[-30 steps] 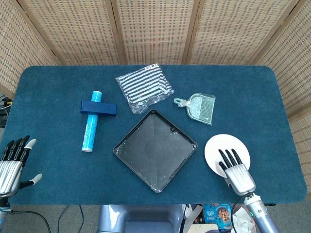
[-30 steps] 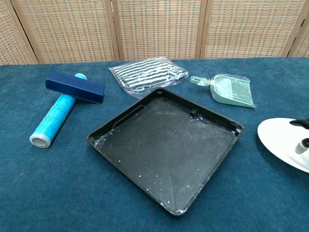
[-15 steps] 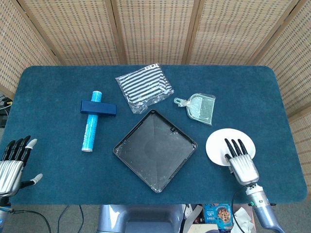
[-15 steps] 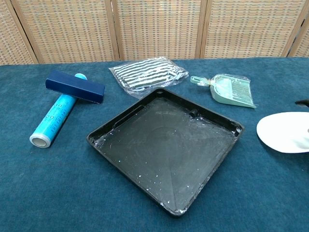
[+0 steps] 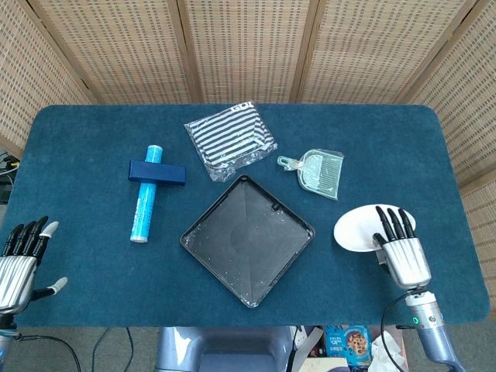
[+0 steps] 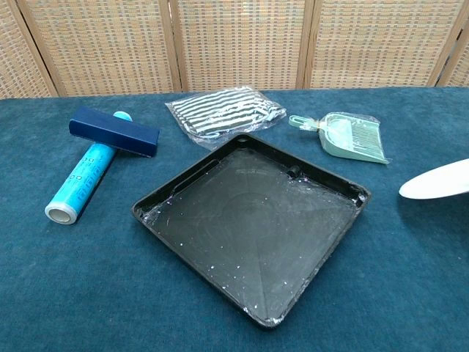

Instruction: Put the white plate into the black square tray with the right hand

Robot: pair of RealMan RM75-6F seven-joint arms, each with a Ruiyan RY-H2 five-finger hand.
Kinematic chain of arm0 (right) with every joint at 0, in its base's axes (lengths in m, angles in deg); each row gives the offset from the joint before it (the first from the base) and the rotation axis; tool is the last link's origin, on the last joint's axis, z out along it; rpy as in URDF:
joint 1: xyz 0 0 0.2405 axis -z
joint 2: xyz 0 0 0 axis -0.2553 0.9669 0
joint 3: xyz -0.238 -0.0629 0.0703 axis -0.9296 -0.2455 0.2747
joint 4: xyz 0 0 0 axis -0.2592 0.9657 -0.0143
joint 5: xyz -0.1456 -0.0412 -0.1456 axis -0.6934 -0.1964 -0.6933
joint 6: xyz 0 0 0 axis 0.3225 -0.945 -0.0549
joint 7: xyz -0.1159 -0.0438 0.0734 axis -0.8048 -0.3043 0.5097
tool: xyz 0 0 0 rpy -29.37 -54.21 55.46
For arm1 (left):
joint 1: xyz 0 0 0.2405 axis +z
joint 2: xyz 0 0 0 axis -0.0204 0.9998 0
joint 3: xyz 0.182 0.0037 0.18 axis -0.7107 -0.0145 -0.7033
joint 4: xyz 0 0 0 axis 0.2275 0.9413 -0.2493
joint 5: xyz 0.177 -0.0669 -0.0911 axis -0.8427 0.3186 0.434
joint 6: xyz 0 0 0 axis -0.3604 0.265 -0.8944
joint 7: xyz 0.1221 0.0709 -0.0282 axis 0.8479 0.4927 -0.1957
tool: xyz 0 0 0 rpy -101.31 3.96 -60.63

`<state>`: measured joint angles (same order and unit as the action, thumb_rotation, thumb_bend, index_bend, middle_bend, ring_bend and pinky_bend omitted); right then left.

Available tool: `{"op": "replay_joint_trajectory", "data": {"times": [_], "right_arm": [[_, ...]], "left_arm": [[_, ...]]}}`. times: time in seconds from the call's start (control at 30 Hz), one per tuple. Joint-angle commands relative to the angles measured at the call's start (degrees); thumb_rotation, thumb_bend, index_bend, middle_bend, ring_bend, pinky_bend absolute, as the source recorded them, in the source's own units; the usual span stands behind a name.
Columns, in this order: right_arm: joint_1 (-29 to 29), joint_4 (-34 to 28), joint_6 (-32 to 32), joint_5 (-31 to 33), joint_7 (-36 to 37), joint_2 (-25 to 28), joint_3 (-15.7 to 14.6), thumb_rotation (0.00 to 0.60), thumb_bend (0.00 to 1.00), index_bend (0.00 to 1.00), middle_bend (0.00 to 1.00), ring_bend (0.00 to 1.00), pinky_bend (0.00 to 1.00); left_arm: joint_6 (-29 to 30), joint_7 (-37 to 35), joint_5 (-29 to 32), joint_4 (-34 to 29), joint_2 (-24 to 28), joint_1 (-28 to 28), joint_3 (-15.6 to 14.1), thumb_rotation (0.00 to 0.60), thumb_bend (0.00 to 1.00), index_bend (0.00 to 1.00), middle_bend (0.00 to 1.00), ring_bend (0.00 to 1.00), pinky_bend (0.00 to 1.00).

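The white plate [image 5: 361, 229] is off the table at the right, tilted, to the right of the black square tray [image 5: 248, 242]. My right hand [image 5: 403, 249] grips the plate's near right edge, fingers lying across its top. In the chest view the plate [image 6: 437, 180] shows almost edge-on at the right border, raised above the cloth, and the empty tray [image 6: 253, 220] lies in the middle; the right hand is out of that view. My left hand [image 5: 21, 262] is held above the table's near left corner, fingers apart, holding nothing.
A light blue roll [image 5: 145, 203] with a dark blue box [image 5: 157, 173] across it lies left of the tray. A striped bag [image 5: 230, 141] and a wrapped green dustpan [image 5: 318, 171] lie behind the tray. The table's right edge is close to the plate.
My right hand has drawn to the right and lifted the plate off the cloth, tipping it from flat to nearly edge-on in the chest view. The left hand has not moved.
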<state>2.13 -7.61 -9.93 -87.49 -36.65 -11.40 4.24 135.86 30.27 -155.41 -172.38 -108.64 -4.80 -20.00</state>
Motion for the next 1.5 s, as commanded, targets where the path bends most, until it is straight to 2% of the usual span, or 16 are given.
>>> {"op": "replay_joint_trajectory", "data": {"times": [0.03,0.2,0.33,0.53,0.73,0.93,1.1,1.3,1.43,1.47,1.5], "right_arm": [[0.19,-3.72,-3.15,-1.39,0.80,3.59,1.05,0.600,0.53,0.69,0.00,0.00,0.00],[-0.92,-10.54,-6.07,-4.57,-1.47,8.48,2.30,0.600,0.52,0.69,0.00,0.00,0.00],[-3.55,-16.22,-5.07,-6.62,-3.60,11.32,3.89,0.600,0.53,0.69,0.00,0.00,0.00],[-10.95,-23.16,2.25,-7.60,-8.25,13.57,7.87,0.600,0.52,0.69,0.00,0.00,0.00],[-19.80,-24.47,12.31,-5.95,-8.26,12.20,11.23,0.600,0.53,0.69,0.00,0.00,0.00],[-30.27,-20.60,21.90,-6.10,2.32,8.31,12.61,0.600,0.52,0.69,0.00,0.00,0.00],[-36.49,-14.83,25.36,-7.97,7.16,2.84,11.23,0.600,0.52,0.69,0.03,0.00,0.00],[-40.85,-8.73,26.54,-7.71,6.94,-4.98,10.11,0.600,0.52,0.69,0.03,0.00,0.00],[-42.53,-5.41,27.33,-7.22,6.80,-8.18,9.13,0.600,0.52,0.69,0.03,0.00,0.00],[-42.82,-4.65,27.38,-7.10,7.01,-8.87,8.81,0.600,0.51,0.69,0.03,0.00,0.00],[-42.99,-3.99,27.37,-6.94,7.29,-9.42,8.47,0.600,0.46,0.69,0.03,0.00,0.00]], "left_arm": [[0.05,-0.15,-0.05,-0.05,0.10,0.01,-0.02,0.600,0.00,0.00,0.00,0.00,0.00],[0.19,-0.46,-0.13,-0.11,0.28,0.09,-0.10,0.600,0.00,0.00,0.00,0.00,0.00],[0.15,-0.69,-0.18,-0.18,0.45,0.04,-0.10,0.600,0.00,0.00,0.00,0.00,0.00],[-0.50,-1.57,0.76,0.00,0.72,-0.32,0.34,0.600,0.00,0.00,0.00,0.00,0.00],[-2.01,-2.07,2.80,0.43,0.74,-1.05,1.14,0.600,0.00,0.00,0.00,0.00,0.00],[-4.74,-1.44,4.87,1.06,0.26,-2.28,1.54,0.600,0.00,0.00,0.00,0.00,0.00],[-6.85,-0.80,6.83,1.54,-0.28,-3.44,2.19,0.600,0.00,0.00,0.00,0.00,0.00],[-9.23,-0.19,9.07,2.13,-0.75,-4.70,2.73,0.600,0.00,0.00,0.00,0.00,0.00],[-9.84,0.11,10.16,2.33,-0.95,-5.09,3.01,0.600,0.00,0.00,0.00,0.00,0.00],[-9.90,0.16,10.36,2.36,-0.98,-5.16,3.08,0.600,0.00,0.00,0.00,0.00,0.00],[-9.94,0.20,10.52,2.38,-1.00,-5.18,3.08,0.600,0.00,0.00,0.00,0.00,0.00]]}}
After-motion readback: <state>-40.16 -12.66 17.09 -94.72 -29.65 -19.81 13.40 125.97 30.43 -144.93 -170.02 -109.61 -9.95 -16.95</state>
